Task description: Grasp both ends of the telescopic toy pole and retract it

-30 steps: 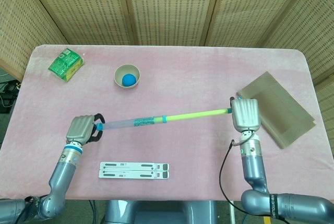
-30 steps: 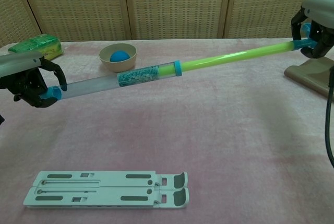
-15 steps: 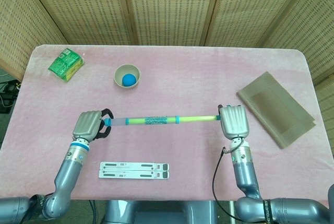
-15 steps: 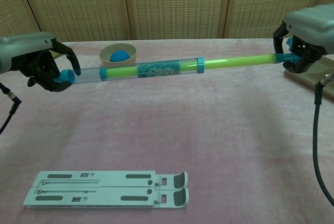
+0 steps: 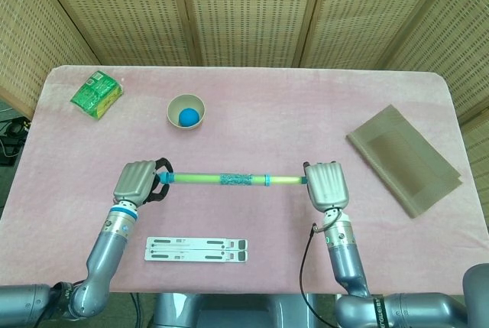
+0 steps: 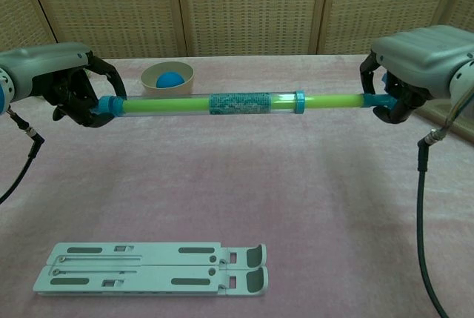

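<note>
The telescopic toy pole (image 5: 233,180) (image 6: 222,103) hangs level above the pink table, a clear outer tube with a green inner rod and blue end caps. My left hand (image 5: 137,182) (image 6: 63,81) grips its left end cap. My right hand (image 5: 326,185) (image 6: 418,58) grips the right end, where a short stretch of green rod (image 6: 333,100) shows beyond the blue collar. The rod fills most of the clear tube.
A beige bowl (image 5: 186,110) (image 6: 167,81) with a blue ball sits behind the pole. A green packet (image 5: 96,93) lies at the back left, a brown mat (image 5: 403,158) at the right, and a white folded stand (image 5: 196,249) (image 6: 152,267) near the front edge.
Both hands have moved toward each other. The green rod has slid into the clear tube, so the pole is much shorter, and it has gone from tilted to level.
</note>
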You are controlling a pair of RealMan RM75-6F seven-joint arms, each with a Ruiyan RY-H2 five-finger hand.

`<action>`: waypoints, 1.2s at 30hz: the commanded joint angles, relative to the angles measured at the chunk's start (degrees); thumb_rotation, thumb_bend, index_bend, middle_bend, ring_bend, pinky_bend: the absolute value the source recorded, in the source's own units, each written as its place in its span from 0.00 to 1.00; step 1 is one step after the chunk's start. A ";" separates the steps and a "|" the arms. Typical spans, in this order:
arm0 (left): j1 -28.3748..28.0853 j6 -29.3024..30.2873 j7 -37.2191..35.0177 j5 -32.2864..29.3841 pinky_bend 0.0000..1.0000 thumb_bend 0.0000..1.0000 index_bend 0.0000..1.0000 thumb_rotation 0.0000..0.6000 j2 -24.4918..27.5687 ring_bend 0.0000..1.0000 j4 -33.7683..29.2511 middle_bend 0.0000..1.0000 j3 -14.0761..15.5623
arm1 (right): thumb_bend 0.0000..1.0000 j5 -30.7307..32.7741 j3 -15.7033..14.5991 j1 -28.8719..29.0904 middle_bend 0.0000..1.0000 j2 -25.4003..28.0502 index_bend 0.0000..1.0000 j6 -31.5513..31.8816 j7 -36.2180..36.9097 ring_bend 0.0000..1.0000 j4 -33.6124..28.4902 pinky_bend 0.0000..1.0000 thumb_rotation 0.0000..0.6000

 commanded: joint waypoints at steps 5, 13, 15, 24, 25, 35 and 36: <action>-0.33 -0.01 -0.43 0.04 0.70 0.55 0.46 1.00 -0.09 0.77 -0.08 0.86 0.25 | 0.62 0.25 0.04 0.16 1.00 -1.32 0.85 -0.13 -0.71 1.00 0.47 0.66 1.00; -0.84 0.03 -0.59 0.09 0.70 0.55 0.46 1.00 -0.45 0.77 0.24 0.86 0.74 | 0.62 0.23 0.26 -0.09 1.00 -1.85 0.85 -0.51 -0.38 1.00 1.30 0.66 1.00; -0.98 0.01 -0.56 0.08 0.70 0.55 0.46 1.00 -0.59 0.77 0.33 0.85 0.96 | 0.62 0.22 0.30 -0.18 1.00 -1.82 0.84 -0.71 -0.24 1.00 1.38 0.66 1.00; -1.17 -0.44 0.03 -0.13 0.39 0.31 0.14 1.00 0.21 0.32 0.43 0.28 2.21 | 0.43 2.47 0.09 -0.62 0.57 -0.72 0.47 -0.65 -2.54 0.65 0.88 0.46 1.00; -1.19 -0.85 0.27 -0.66 0.32 0.28 0.07 1.00 0.62 0.22 0.21 0.18 2.48 | 0.40 3.48 0.09 -0.58 0.49 -0.44 0.41 -0.42 -3.68 0.57 0.64 0.42 1.00; -1.82 -6.65 0.17 -4.52 0.00 0.20 0.00 1.00 5.47 0.00 -1.89 0.00 4.77 | 0.28 14.30 1.18 -0.25 0.04 1.52 0.17 1.61 -11.11 0.10 -1.64 0.22 1.00; -1.57 -6.72 -0.33 -3.93 0.00 0.20 0.00 1.00 5.78 0.00 -2.03 0.00 4.96 | 0.28 13.98 0.98 -0.42 0.03 1.79 0.17 1.61 -10.72 0.09 -1.58 0.21 1.00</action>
